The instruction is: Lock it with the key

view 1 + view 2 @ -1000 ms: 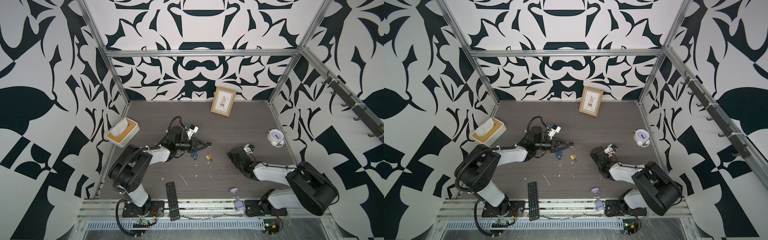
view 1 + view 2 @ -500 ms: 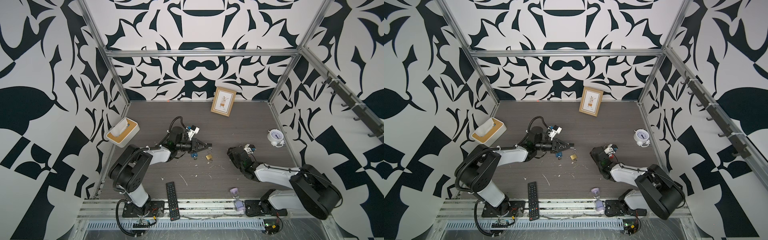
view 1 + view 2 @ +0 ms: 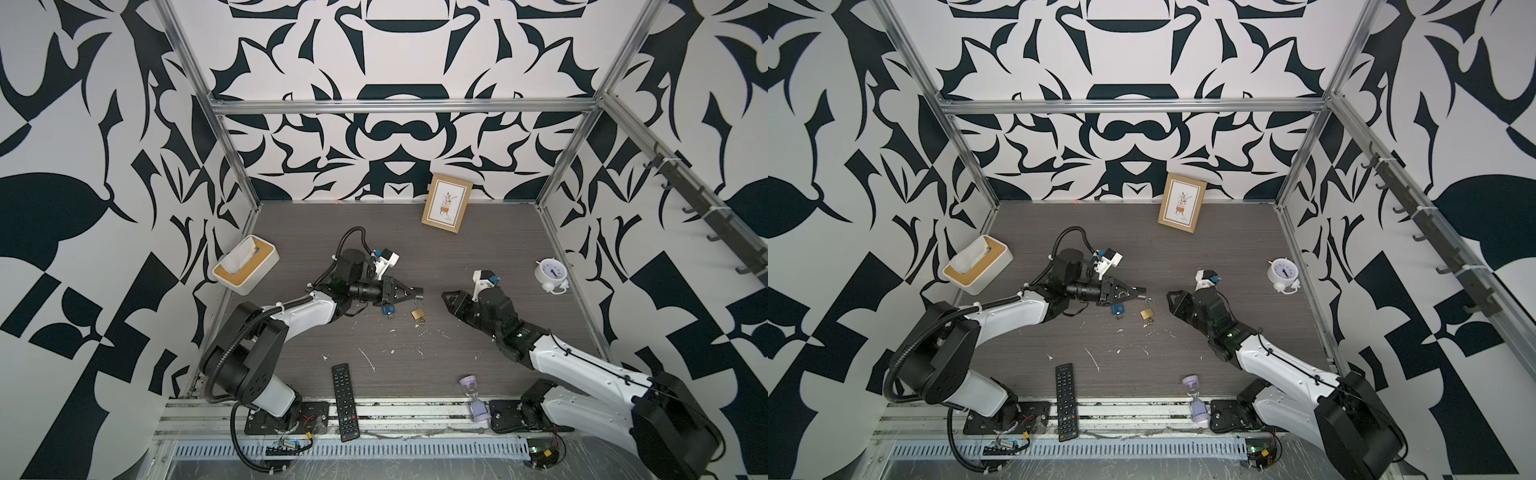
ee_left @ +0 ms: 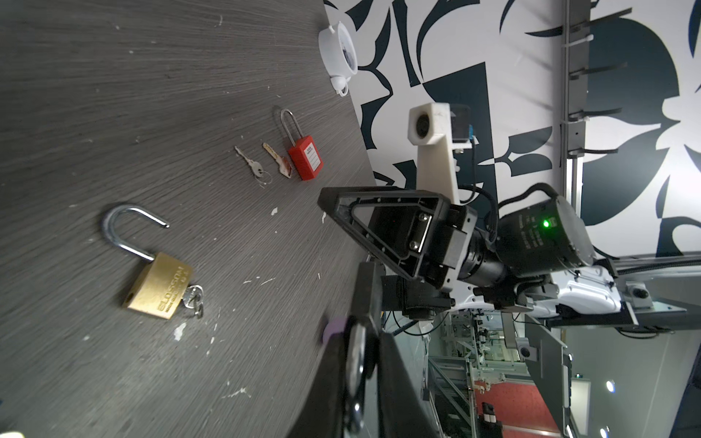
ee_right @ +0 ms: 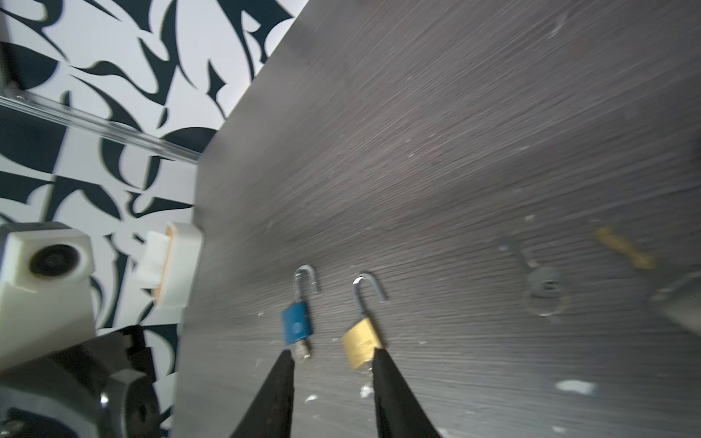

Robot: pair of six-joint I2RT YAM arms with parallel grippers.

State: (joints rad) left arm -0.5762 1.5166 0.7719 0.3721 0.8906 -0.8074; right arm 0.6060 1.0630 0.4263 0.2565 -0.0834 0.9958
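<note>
A brass padlock (image 3: 418,313) (image 4: 159,284) lies on the table with its shackle swung open and a key (image 4: 193,299) in its base. Beside it lies a blue padlock (image 3: 388,311) (image 5: 297,324), also open, with a key (image 5: 303,352) in it. My left gripper (image 3: 419,293) (image 4: 370,303) hovers high above the brass padlock, shut on a thin silvery key (image 4: 356,366). My right gripper (image 3: 445,298) (image 5: 332,364) is open, a short way right of the brass padlock and pointing at it, with nothing between its fingers.
In the left wrist view a red padlock (image 4: 305,157) and two loose keys (image 4: 252,165) (image 4: 278,161) lie near the right arm. A tissue box (image 3: 245,266), picture frame (image 3: 446,208), alarm clock (image 3: 550,274), remote (image 3: 345,401) and hourglass (image 3: 473,397) ring the table.
My right gripper has opened from shut and shifted a little left toward the padlocks. The left arm has barely moved.
</note>
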